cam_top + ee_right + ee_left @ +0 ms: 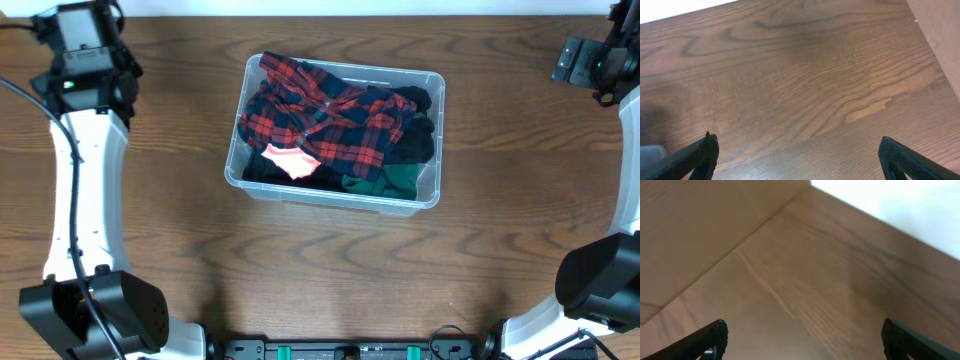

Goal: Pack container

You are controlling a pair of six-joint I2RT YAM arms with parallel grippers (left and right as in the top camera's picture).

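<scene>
Left jaws: spread wide. One black tip shows in each lower corner of the left wrist view, with bare tabletop (840, 295) between them. They hold nothing and touch nothing.
Right jaws: spread wide. One black tip shows in each lower corner of the right wrist view, with only wood grain between them. They hold nothing and touch nothing.
Left arm (85, 170): runs along the left edge of the tabletop. Its wrist is at the far left corner, well apart from the container.
Right arm (630, 160): runs along the right edge. Its wrist is at the far right corner, well apart from the container.
Container (330, 196): clear bin, upright on the tabletop, near the middle and toward the far side, set slightly askew. It lies between the two arms and neither touches it.
Shirt (330, 120): red and black plaid, crumpled. It lies on top inside the container and covers most of the left and centre.
Black cloth (415, 140): inside the container, at the right side, partly under the shirt.
Green cloth (385, 180): inside the container, at the near right corner.
Pink cloth (290, 160): inside the container, at the near left, touching the shirt's edge.
Panel (690, 230): paler wood beside the tabletop, upper left of the left wrist view.
</scene>
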